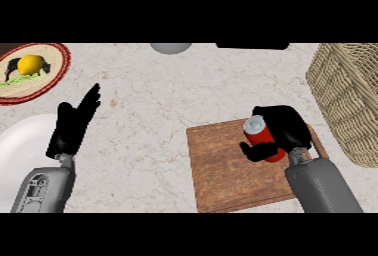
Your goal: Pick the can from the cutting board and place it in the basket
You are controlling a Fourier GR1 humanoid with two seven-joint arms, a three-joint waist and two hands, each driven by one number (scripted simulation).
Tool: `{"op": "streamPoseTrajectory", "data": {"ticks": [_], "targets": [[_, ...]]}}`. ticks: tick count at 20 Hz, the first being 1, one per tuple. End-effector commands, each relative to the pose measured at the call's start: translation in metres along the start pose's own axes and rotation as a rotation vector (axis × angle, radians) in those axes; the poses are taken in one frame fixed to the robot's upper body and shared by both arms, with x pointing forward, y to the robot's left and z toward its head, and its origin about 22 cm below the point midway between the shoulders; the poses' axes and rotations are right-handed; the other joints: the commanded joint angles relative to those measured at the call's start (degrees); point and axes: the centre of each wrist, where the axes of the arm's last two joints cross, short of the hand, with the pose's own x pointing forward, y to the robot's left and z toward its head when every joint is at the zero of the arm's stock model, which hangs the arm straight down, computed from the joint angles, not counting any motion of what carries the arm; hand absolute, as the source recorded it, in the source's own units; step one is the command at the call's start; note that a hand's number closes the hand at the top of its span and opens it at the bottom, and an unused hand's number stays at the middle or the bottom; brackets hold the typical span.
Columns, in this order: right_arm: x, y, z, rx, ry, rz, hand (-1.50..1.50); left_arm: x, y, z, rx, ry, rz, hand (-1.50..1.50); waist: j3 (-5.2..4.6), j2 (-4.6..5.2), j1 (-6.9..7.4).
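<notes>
**Ana:** Grey forearms come in closest, one on each side; which hand is doing the work?

**Ben:** It's the right hand (284,131); its fingers and thumb are curled round the red can (260,135), which shows a silver top just beyond the thumb; the left hand (72,125) is open, fingers straight and pointing up, resting well off to the left, with nothing in it.

**Ana:** And where is the can?

**Ben:** Over the wooden cutting board (229,175), which lies under and nearer than the right hand; I cannot tell whether the can's base touches the board or is already raised.

**Ana:** So how far along?

**Ben:** By my judgement the grasp is made; the carry and the release are left; the wicker basket (347,95) stands to the right of and beyond the holding hand, apart from the board, and the can is not in it.

**Ana:** Anything else further out?

**Ben:** Beyond the left hand sits a red-rimmed plate (52,75) with a yellow fruit (31,64); a white dish (18,145) lies left of that hand; a grey round object (171,47) sits at the far edge.
</notes>
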Motion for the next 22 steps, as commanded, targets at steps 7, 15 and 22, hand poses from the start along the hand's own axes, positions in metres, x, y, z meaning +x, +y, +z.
{"op": "streamPoseTrajectory", "data": {"ticks": [7, 15, 22], "targets": [[0.084, -0.042, -0.020, -0.018, 0.023, -0.165, 1.50, 0.006, 0.006, 0.003, 0.030, 0.009, 0.008, 0.00, 0.63, 0.18, -1.33], [0.099, -0.145, 0.025, -0.296, -0.068, -0.534, 1.50, -0.011, 0.021, 0.004, 0.029, 0.021, 0.007, 0.00, 0.58, -0.19, -1.96], [0.100, -0.240, 0.048, -0.441, -0.009, -0.589, 1.50, -0.011, 0.017, 0.011, 0.028, 0.029, 0.006, 0.00, 0.59, 0.10, -1.27]]}}
